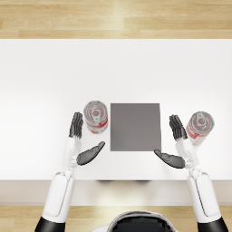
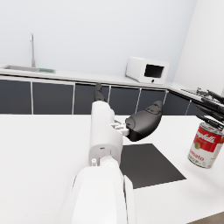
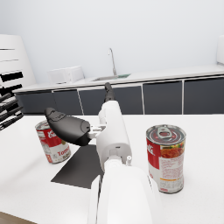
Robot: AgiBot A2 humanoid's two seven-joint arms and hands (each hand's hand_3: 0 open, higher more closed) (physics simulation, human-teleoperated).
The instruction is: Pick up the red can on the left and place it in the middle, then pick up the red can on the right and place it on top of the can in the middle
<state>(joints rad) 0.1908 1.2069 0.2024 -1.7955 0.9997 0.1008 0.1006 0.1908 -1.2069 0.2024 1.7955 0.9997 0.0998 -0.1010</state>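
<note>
The left red can [image 1: 95,117] stands upright on the white surface [image 1: 45,81], its silver pull-tab lid facing up and its red-and-white tomato label wrapped around its side. It sits just beside the straight dark fingers [image 1: 76,124] of the left hand [image 1: 81,140], on their inner side, with a narrow gap between them. The right red can [image 1: 199,126] looks alike and also stands upright. It sits just beside the fingers [image 1: 177,127] of the right hand [image 1: 176,142], on their outer side, close to them or touching; which cannot be told.
</note>
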